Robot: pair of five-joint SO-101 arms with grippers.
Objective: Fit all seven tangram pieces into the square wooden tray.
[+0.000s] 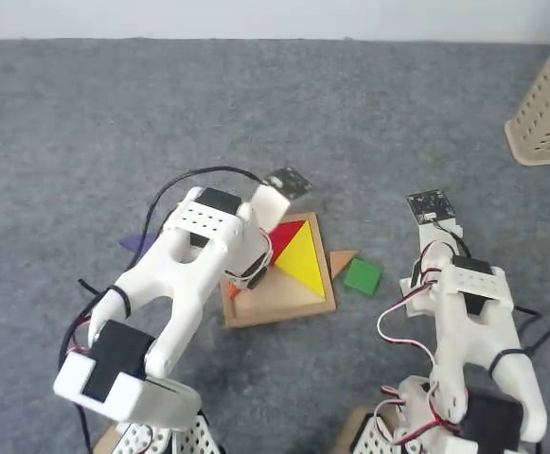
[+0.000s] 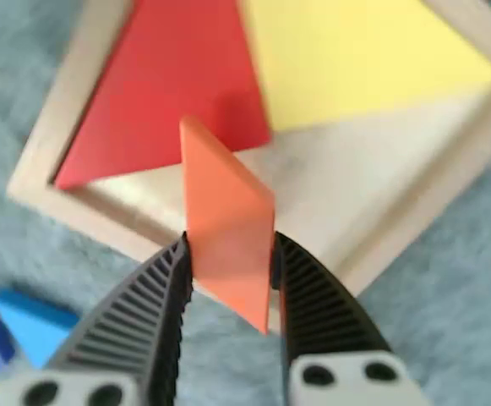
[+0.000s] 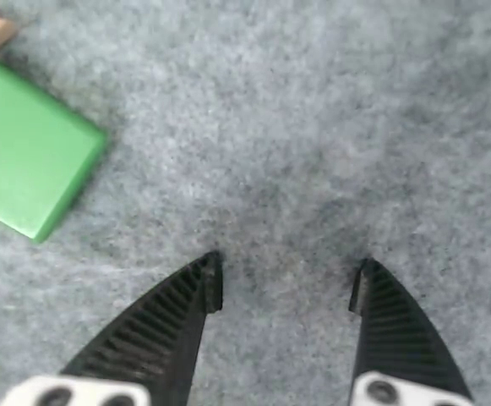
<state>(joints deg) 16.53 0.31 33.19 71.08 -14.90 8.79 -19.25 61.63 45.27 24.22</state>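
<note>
The left wrist view shows what the arm hides in the high view. The left pincer (image 2: 228, 266) pinches an orange piece (image 2: 226, 224), apparently a parallelogram. It is held flat over the near-left rim of the square wooden tray (image 2: 76, 207). Inside the tray a red triangle (image 2: 165, 93) and a yellow triangle (image 2: 355, 59) lie touching. Blue pieces (image 2: 21, 317) lie on the grey tabletop (image 1: 161, 113) left of the tray. The right pincer (image 3: 286, 283) is spread above the tabletop, with a green square (image 3: 25, 148) to its left. In the high view that square sits just right of the tray, beside a plain wooden triangle (image 1: 341, 259).
</note>
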